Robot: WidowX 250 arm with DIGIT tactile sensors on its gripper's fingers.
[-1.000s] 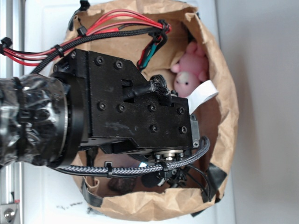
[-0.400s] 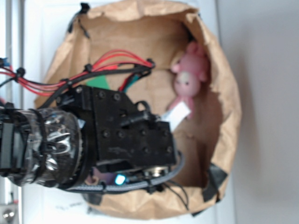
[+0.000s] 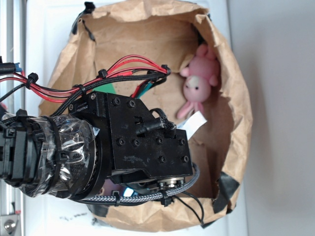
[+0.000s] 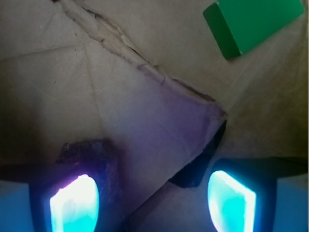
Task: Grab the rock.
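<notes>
In the wrist view the rock (image 4: 91,153), a dark rough chunk, lies on the paper floor at the lower left. It sits just ahead of the left fingertip (image 4: 75,203) and is partly covered by it. My gripper (image 4: 153,203) is open, its glowing pads wide apart, with only bare paper between them. The right fingertip (image 4: 231,200) is well clear of the rock. In the exterior view the black wrist housing (image 3: 147,147) reaches down into the bag and hides the rock.
A brown paper bag (image 3: 238,103) walls in the whole workspace. A pink plush bunny (image 3: 197,86) lies against its far right side. A flat green block (image 4: 251,24) rests on the bag's left side. A torn paper flap (image 4: 159,82) crosses the floor, with a dark gap (image 4: 198,169) beneath it.
The arm has shifted left and toward the bag's near side, uncovering the bunny. The rock, seen earlier at the bag's near edge, is now under the wrist.
</notes>
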